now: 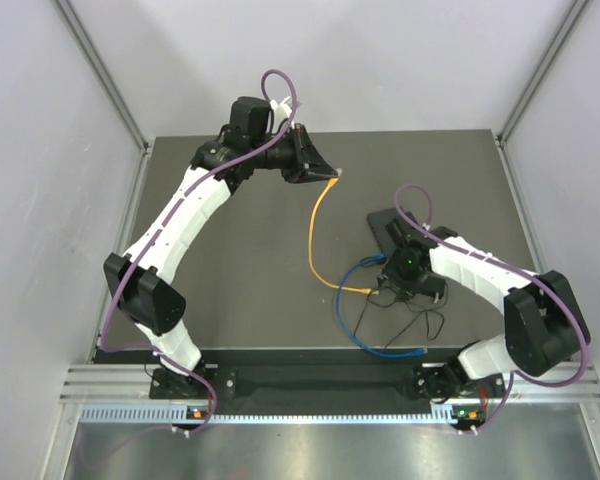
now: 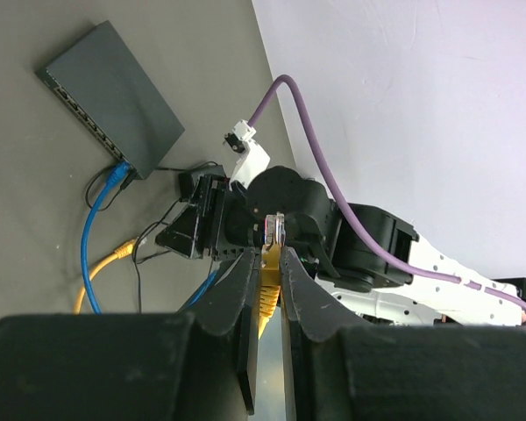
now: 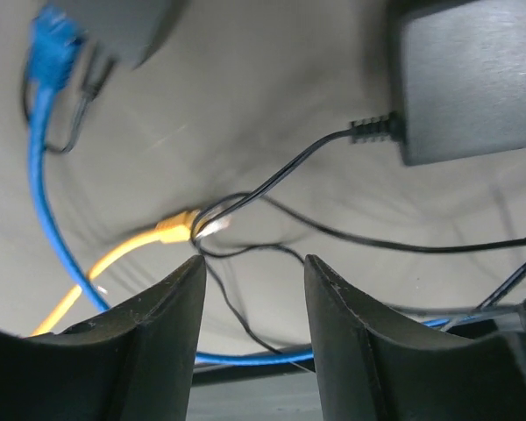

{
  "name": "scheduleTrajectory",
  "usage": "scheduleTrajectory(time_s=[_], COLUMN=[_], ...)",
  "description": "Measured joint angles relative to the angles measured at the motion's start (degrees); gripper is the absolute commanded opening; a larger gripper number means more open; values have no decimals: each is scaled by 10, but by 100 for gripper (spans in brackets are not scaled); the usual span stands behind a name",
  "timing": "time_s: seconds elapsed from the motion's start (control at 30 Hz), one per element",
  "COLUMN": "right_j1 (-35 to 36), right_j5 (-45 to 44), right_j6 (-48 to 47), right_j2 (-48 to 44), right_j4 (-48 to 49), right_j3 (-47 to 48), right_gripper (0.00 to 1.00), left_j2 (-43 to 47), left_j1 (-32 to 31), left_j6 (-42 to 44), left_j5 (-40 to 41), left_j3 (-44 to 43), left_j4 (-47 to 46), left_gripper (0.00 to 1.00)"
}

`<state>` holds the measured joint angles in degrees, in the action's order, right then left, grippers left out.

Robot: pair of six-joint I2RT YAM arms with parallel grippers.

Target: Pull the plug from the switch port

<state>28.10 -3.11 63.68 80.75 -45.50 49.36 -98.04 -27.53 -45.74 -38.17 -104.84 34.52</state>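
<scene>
- The switch, a flat matte-black box, lies on the right half of the dark table, partly under the right arm's wrist.
- A row of sockets runs along its left edge. The switch port at the end of that row has a blue plug seated in it.
- The other sockets are empty.
- The blue cable leads from that plug and loops across the table toward the near edge.
- The left gripper is closed narrowly on a yellow plug, whose clear tip sticks out past the fingertips. It holds the plug off the table near the far edge, well apart from the switch.
- The yellow cable drops from that plug to the table and curves toward the right arm.
- It ends in a loose yellow plug, which lies flat on the table, in no socket, with thin black wires crossing it.
- The right gripper hovers over the table with its fingers moderately apart and nothing between them. The loose yellow plug lies just beyond its fingertips.
- A black power adapter lies near the switch, and a thin black wire leaves its end.
</scene>
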Motion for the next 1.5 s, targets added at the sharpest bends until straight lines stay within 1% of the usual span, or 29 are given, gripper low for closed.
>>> scheduleTrajectory(time_s=[0.17,0.3,0.43,0.57,0.77,0.8,0.87,1.0,1.07,1.13,1.17,1.2,1.23,1.5], right_j1=[-22,-26,-28,-31,-41,-42,-42,-42,-42,-42,-42,-42,-42,-42], right_j5=[19,37,39,39,41,41,42,43,42,42,42,42,42,50], right_j6=[31,45,50,59,80,83,90,103,104,101,99,96,89,33], right_j2=[0,7,10,12,35,41,50,69,79,84,87,91,95,110], right_j4=[23,50,66,68,70,70,72,78,78,78,78,79,80,84], right_j3=[-29,-29,-29,-29,-28,-28,-28,-23,-11,0,7,14,22,62], right_gripper=[48,46,46,45,41,40,35,22,18,9,7,1,0,0], left_j2=[0,0,0,0,0,0,0,0,0,0,0,0,0,-1], left_j1=[0,0,0,0,0,0,0,0,0,0,0,0,0,0], left_j6=[0,0,0,0,0,0,0,0,0,0,0,0,1,7], left_j5=[-2,-3,-4,-4,-4,-4,-4,-5,-6,-6,-6,-6,-6,-5], left_j3=[0,0,0,0,0,0,0,0,0,0,0,0,1,3], left_j4=[0,0,0,0,0,0,0,0,0,0,0,0,0,1], left_gripper=[0,0,0,0,0,0,0,0,0,0,0,0,0,0])
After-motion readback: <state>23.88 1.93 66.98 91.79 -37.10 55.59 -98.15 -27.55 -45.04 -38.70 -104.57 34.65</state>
